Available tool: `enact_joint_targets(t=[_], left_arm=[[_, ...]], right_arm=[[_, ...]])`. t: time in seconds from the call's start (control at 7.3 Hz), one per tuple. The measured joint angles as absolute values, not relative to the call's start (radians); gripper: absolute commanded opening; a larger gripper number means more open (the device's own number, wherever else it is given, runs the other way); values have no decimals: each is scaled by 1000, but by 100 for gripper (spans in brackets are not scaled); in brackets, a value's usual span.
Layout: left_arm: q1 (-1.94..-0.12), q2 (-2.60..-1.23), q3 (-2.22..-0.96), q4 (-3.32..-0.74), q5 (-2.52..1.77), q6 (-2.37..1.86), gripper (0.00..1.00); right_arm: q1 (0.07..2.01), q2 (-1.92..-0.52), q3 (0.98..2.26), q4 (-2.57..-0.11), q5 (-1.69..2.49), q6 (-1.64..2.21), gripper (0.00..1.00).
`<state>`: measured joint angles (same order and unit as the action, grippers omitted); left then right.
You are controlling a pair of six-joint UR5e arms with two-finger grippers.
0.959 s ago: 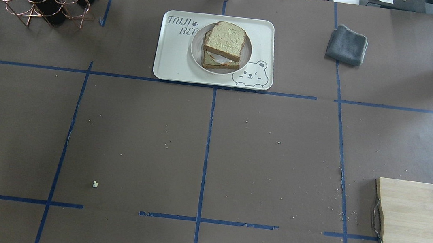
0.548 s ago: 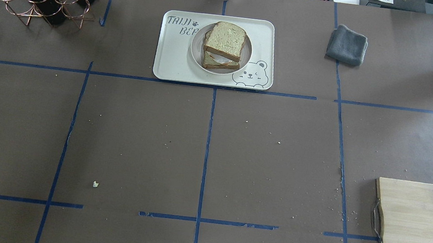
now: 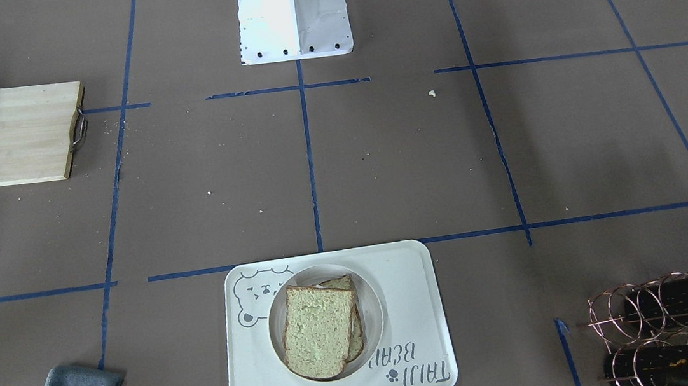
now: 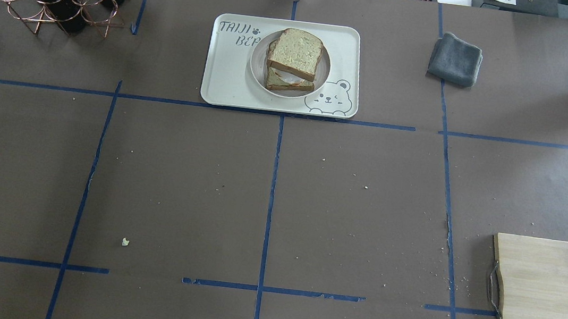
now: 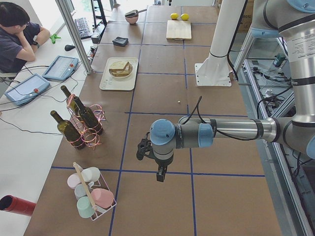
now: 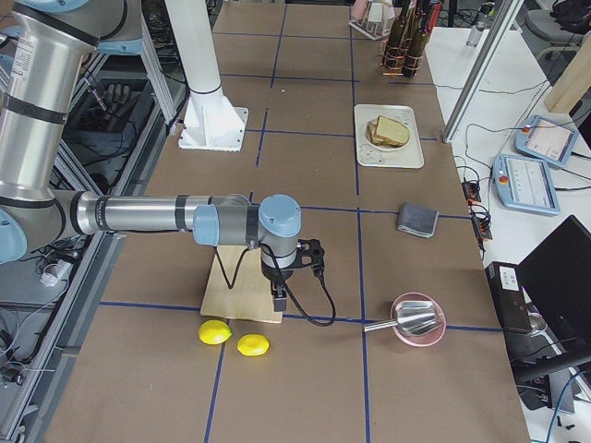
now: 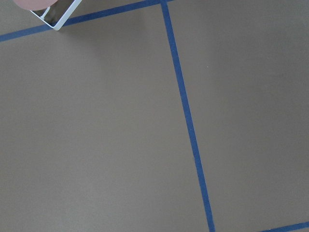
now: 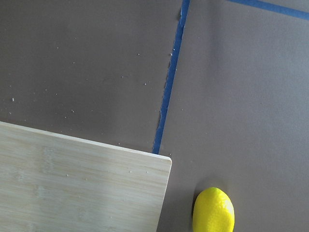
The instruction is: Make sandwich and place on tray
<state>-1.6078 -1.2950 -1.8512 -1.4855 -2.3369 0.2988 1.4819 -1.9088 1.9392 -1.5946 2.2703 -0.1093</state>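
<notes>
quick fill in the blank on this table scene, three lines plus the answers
The sandwich rests on a white plate that stands on a tray printed with a ____ face.
The folded cloth is ____ in colour.
Next to the cutting board lie ____ lemons.
Missing words: bear; grey; two.

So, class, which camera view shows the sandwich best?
Overhead exterior: the sandwich is sharp, with both slices and the whitish filling edge visible. Front-facing shows mostly the top slice. The side views show it small and far. Neither wrist view shows it.
</notes>
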Motion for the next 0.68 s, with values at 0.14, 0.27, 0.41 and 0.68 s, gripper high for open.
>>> enact_joint_targets(t=[0.14,0.27,0.41,0.68], left_arm=[[-1610,-1294,-1858,-1485,-2337,299,100],[-1614,-1293,-1870,-1488,-2339,306,100],[-1622,-1291,-1874,-1490,-2340,326,100],[-1638,-1289,-1871,-1490,-2340,360,100]], right_arm=[[1482,-1911,1940,-1593,2272,-110,100],[1482,-1912,1940,-1593,2273,-110,100],[1482,-1912,1940,-1592,2274,-110,100],[1482,-1911,1940,-1593,2277,-110,100]])
